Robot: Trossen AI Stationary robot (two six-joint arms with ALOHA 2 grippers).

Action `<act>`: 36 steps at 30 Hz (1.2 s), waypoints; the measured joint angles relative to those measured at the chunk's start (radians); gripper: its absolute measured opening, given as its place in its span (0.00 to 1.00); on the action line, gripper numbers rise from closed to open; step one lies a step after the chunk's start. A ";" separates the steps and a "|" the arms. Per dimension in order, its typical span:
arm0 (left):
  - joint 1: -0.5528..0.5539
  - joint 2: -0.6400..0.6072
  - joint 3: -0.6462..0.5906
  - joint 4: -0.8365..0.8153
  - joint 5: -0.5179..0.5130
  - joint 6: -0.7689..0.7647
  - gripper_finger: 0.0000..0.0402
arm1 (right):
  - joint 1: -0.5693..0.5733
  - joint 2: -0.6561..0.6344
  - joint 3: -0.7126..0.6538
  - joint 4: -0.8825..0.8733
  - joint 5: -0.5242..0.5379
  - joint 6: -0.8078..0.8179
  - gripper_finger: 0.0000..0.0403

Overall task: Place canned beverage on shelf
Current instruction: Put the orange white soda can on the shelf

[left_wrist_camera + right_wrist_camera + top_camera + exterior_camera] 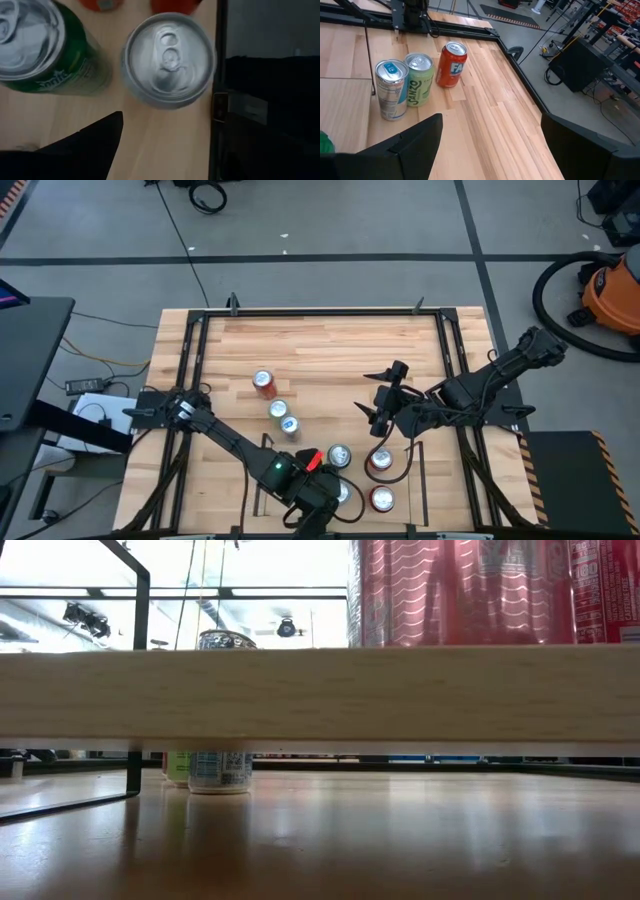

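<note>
High view: the shelf (pixel 300 500) holds four cans; the left tool (pixel 335 492) hovers over one of them (pixel 343 493), apparently in the picking step, its fingers' state impossible to tell. Three cans (pixel 278 409) wait beyond the shelf. The right tool (pixel 383 402), open and empty, hangs beside the shelf. Low view alone shows the shelf raised above the tabletop (pixel 320 840). Left wrist view shows that silver can's lid just inside the rail (pixel 218 75). Right wrist view shows the waiting cans upright.
</note>
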 joint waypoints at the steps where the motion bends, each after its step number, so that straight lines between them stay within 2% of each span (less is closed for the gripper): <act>1: 0.000 0.000 0.003 0.002 -0.001 0.000 0.90 | 0.000 0.001 0.000 0.000 0.000 -0.001 0.87; 20: -0.002 0.000 0.005 0.059 -0.130 -0.054 0.90 | -0.001 0.007 0.000 0.007 -0.004 -0.008 0.87; 36: -0.004 0.002 0.005 0.013 -0.142 0.100 0.82 | -0.001 0.007 0.000 0.007 -0.004 -0.008 0.87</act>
